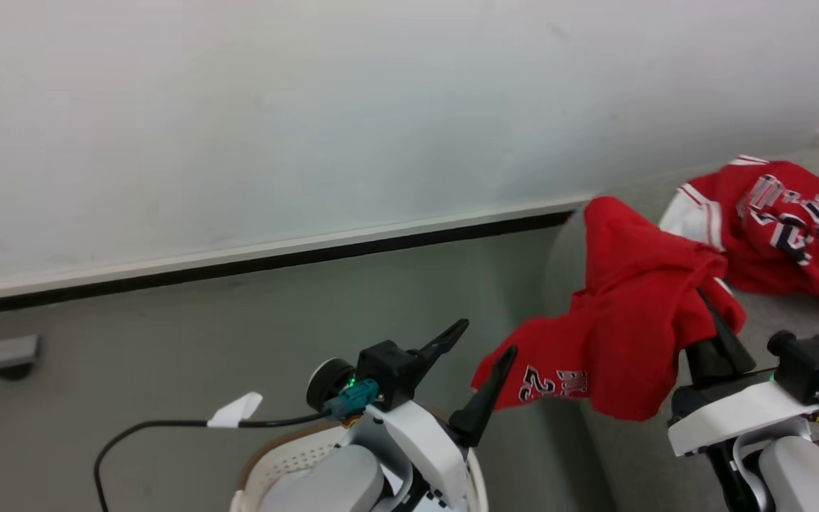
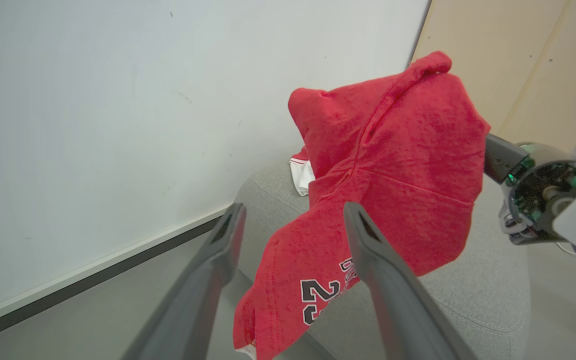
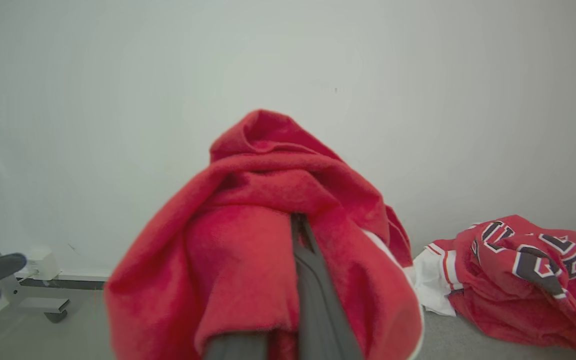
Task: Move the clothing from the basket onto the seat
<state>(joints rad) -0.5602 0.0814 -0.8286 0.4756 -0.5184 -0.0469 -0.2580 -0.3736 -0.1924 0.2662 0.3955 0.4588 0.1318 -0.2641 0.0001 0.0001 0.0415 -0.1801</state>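
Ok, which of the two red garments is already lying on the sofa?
The jersey with white sleeve and lettering lies on the sofa; the shorts hang from the right hand.

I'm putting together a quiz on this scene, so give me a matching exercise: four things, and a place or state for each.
Things:
1 shorts
2 jersey
3 left pincer
4 basket

States:
A open, empty
B lying on the sofa
C partly hidden below the left pincer
D held aloft by the right pincer

Pairs: 1-D, 2-B, 3-A, 4-C
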